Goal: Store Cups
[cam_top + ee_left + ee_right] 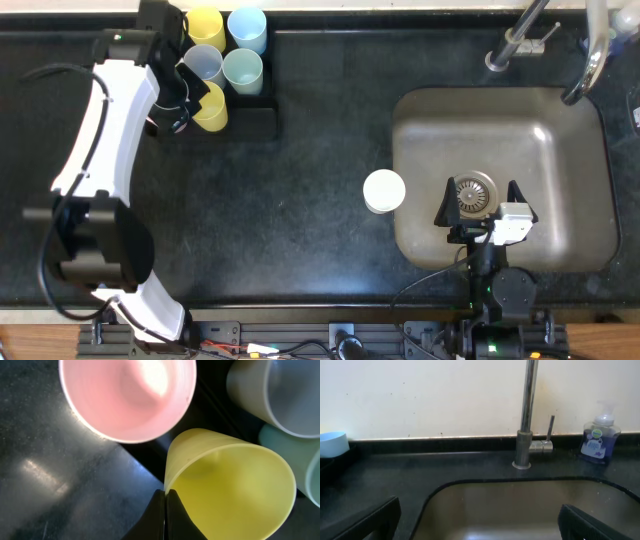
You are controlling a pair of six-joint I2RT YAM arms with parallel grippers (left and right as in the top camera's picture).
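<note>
Placing seems in hand: the yellow cup (230,485) is clamped at its rim by the left claw (165,497), tilted at the tray (255,120). Righting and release are needed next. The right claw (481,208) is spread apart.

yellow cup (205,27) x2 | blue cup (247,28) x1 | teal cup (242,70) x1 | grey cup (203,62) x1 | pink cup (127,397) x1 | white cup (384,190) x1 | tap (520,40) x1

Left arm extended far, its black left gripper (165,508) pinching a yellow plastic cup (235,495) by the rim. Black right gripper (480,203) near its base, fingers wide.
</note>
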